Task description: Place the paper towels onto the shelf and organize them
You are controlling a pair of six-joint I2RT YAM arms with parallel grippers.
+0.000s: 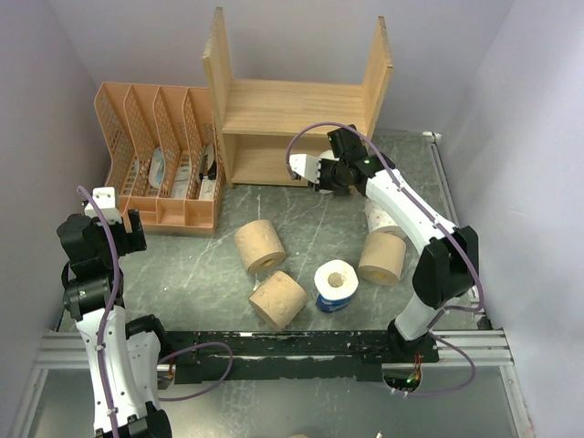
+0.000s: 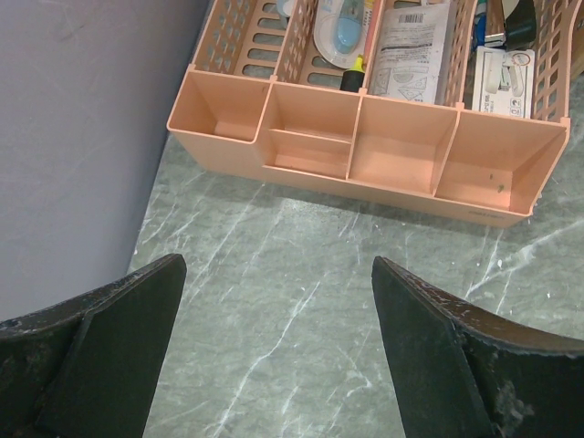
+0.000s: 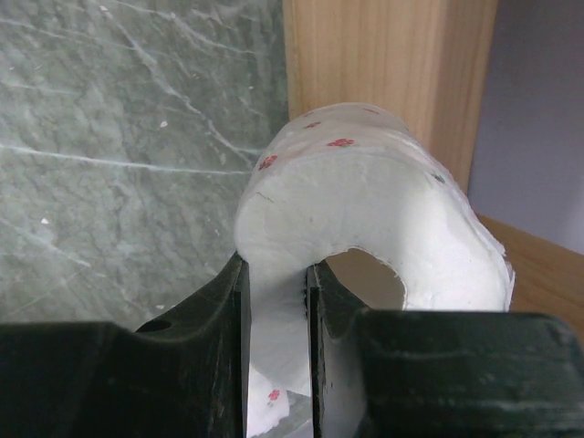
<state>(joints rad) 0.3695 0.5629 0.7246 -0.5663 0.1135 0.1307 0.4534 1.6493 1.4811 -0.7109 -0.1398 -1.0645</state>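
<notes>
The right end effector [image 3: 276,274] is clamped on the wall of a white, flower-printed paper towel roll [image 3: 365,192], one finger inside its hollow core, probably so it can go end-first into the light wooden two-tier shelf [image 1: 292,105] at 12 o'clock; the roll hangs just before the lower tier; the left end effector [image 2: 278,274] gapes wide and empty over the grey marbled worktop [image 2: 274,374] at 9 o'clock; three tan-brown rolls [image 1: 259,245] and a blue-wrapped one [image 1: 336,285] lie mid-worktop.

Fig.: marbled table [image 1: 182,265]. You'll see shelf [image 1: 292,109] just beyond R gripper [image 1: 315,173], organizer [image 1: 173,212] ahead of L gripper [image 2: 274,301], 3 tan rolls [image 1: 260,246] [image 1: 278,299] [image 1: 383,258] & blue-wrapped roll [image 1: 336,285] behind R gripper.
</notes>
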